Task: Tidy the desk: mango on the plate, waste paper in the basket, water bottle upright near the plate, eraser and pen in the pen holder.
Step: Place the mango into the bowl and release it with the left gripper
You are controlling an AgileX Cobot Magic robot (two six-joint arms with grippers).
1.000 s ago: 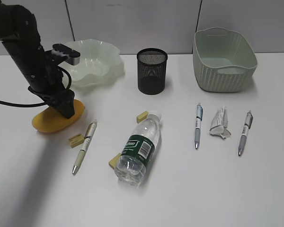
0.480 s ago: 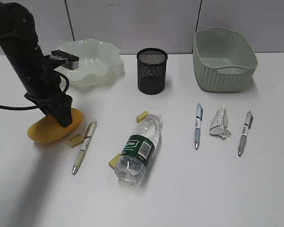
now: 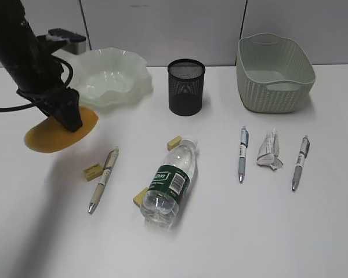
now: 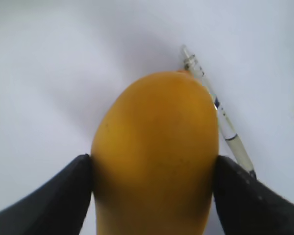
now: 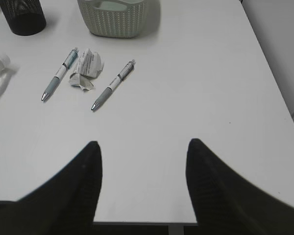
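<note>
My left gripper (image 3: pixel 69 119) is shut on the yellow-orange mango (image 3: pixel 53 136), which hangs above the desk (image 3: pixel 220 243) just in front of the ruffled pale-green plate (image 3: pixel 113 78). The left wrist view shows the mango (image 4: pixel 157 142) filling the gap, with both black fingers (image 4: pixel 54 196) pressed on its sides. The water bottle (image 3: pixel 169 182) lies on its side mid-desk. Three pens (image 3: pixel 103 179) (image 3: pixel 242 153) (image 3: pixel 300 162), three yellowish erasers (image 3: pixel 93 171) (image 3: pixel 174 142) (image 3: pixel 140 196) and the waste paper (image 3: pixel 269 150) lie loose. My right gripper (image 5: pixel 143 147) is open over the front right edge, holding nothing.
The black mesh pen holder (image 3: pixel 186 87) stands at the back centre and the woven pale-green basket (image 3: pixel 274 72) at the back right. A grey wall runs behind them. The left arm's cable trails at the far left. The desk's right edge (image 5: pixel 279 93) shows in the right wrist view.
My left gripper has lifted the mango off the desk and carried it up and leftward. Everything else lies where it was.
</note>
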